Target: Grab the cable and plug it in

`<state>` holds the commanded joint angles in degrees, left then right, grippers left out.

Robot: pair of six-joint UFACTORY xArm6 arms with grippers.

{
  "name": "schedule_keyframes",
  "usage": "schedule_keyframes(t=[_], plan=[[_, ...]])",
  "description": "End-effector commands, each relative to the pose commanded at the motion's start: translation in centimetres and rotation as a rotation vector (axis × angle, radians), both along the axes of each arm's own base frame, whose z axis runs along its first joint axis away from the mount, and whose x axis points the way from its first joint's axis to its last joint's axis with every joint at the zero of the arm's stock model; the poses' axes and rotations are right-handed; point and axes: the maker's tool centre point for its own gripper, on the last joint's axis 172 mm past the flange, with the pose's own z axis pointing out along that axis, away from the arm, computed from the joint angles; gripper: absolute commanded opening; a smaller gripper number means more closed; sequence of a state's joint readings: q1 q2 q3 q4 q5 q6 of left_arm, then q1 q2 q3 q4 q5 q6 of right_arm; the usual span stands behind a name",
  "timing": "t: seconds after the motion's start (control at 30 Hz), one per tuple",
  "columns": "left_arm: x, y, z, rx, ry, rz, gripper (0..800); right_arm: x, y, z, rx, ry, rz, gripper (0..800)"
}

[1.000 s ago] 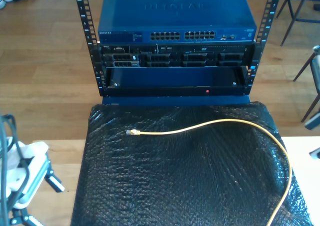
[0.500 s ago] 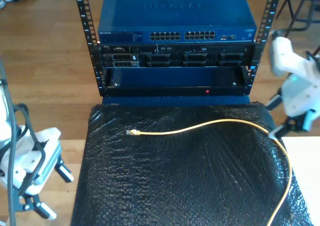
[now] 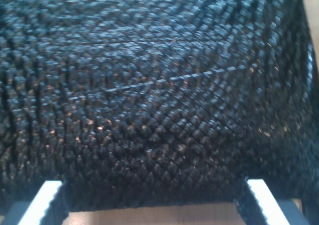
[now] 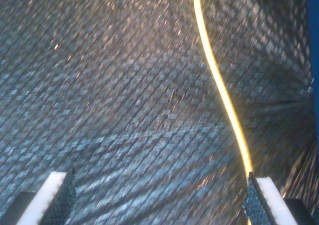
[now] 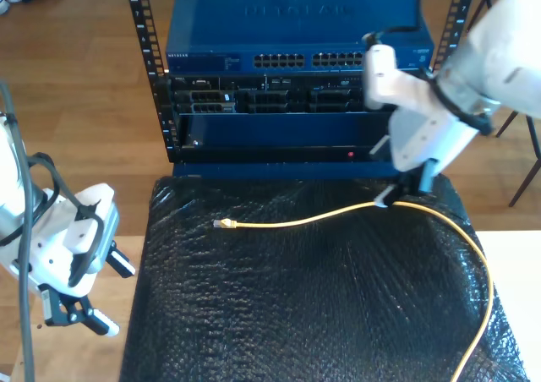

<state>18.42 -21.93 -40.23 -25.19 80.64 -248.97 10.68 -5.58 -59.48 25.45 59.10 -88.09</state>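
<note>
Both hands open, cable loose on the black mat.

The cable [image 5: 338,214] lies across the mat [image 5: 313,306], its plug [image 5: 223,224] toward the exterior view's left. My second hand [image 5: 404,192] hovers spread wide just above it near the mat's far edge, the cable [image 4: 219,85] running beside one finger [image 4: 259,200]. My first hand [image 5: 89,302] hangs wide open off the mat's side at the exterior view's left.

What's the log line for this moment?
second gripper: open over cable | first gripper: open at mat edge | cable: ungrasped

Cable [image 5: 355,212] lies on mat [image 5: 296,314]; rack [image 5: 296,103] behind mat.
</note>
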Motion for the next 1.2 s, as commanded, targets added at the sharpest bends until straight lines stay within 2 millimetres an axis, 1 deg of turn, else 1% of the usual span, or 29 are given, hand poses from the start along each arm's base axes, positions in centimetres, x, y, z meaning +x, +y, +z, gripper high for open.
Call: schedule_keyframes(t=[0.13, 0.23, 0.33, 0.4, 0.63, 0.67, 0.8, 0.9, 0.93, 1.0, 1.13, 1.2], plan=[[1.2, 0.4, 0.7, 0.013, -0.024, 0.04, 799, 0.1, 0.4, 0.2, 0.002, -0.007, 0.002, 799], [1.7, 0.0, 0.8, -0.006, -0.022, 0.087, 799, 0.3, 0.8, 0.6, 0.004, -0.017, 0.007, 799], [2.5, 0.1, 0.8, -0.01, -0.046, 0.118, 799, 0.0, 1.4, 0.2, 0.002, -0.009, 0.02, 799], [2.5, 0.1, 0.6, -0.009, -0.047, 0.122, 799, -0.1, 1.7, -0.4, -0.002, -0.001, 0.028, 799], [3.6, 0.6, 1.2, 0.004, -0.08, 0.129, 799, 1.0, 3.1, 0.0, 0.001, -0.053, 0.032, 799], [3.7, 0.7, 1.2, 0.007, -0.084, 0.131, 799, 1.2, 3.4, 0.1, 0.002, -0.055, 0.028, 799], [4.0, 0.9, 1.3, 0.012, -0.094, 0.134, 799, 1.3, 5.3, -0.7, -0.001, -0.042, 0.052, 799], [4.4, 1.0, 1.6, 0.015, -0.104, 0.135, 799, 2.2, 6.3, -1.4, -0.003, -0.034, 0.066, 799], [4.5, 1.1, 1.7, 0.015, -0.105, 0.135, 799, 2.5, 6.5, -1.9, -0.005, -0.026, 0.069, 799], [4.5, 1.1, 1.7, 0.015, -0.105, 0.135, 800, 3.1, 7.6, -2.3, -0.005, -0.025, 0.084, 799], [4.5, 1.1, 1.5, 0.015, -0.101, 0.137, 799, 3.6, 9.3, -3.0, -0.009, -0.019, 0.11, 799], [4.5, 1.1, 1.4, 0.014, -0.098, 0.138, 799, 3.5, 10.1, -3.4, -0.011, -0.015, 0.124, 799]])
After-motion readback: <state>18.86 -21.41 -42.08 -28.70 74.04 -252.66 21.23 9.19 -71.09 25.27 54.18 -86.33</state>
